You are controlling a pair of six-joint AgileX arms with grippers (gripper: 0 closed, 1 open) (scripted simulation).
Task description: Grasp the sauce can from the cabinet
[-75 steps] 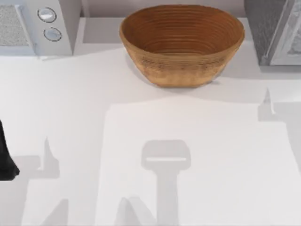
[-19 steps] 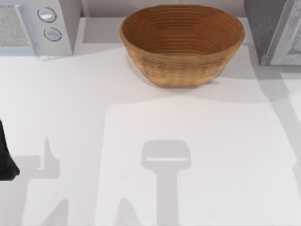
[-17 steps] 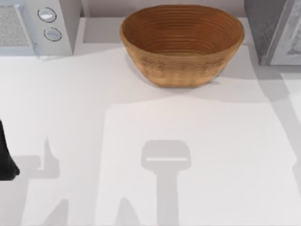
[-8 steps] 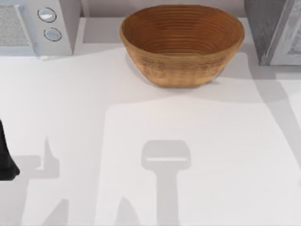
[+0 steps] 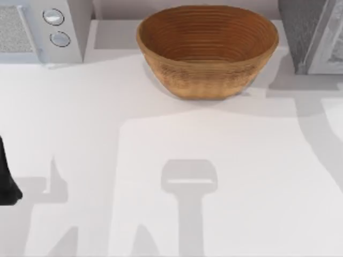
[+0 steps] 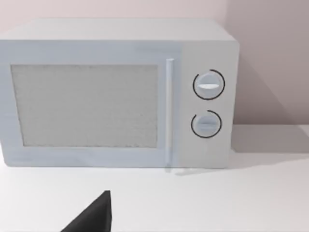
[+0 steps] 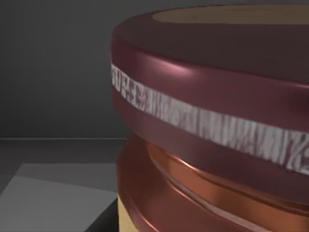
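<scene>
White tabletop carries a woven bowl, while the sauce can sits inside the dark cabinet, looming close before my right wrist (finger state hidden), presumably lined up for grasping

glossy metallic sauce can, rough woven bowl, smooth matt white table
</scene>
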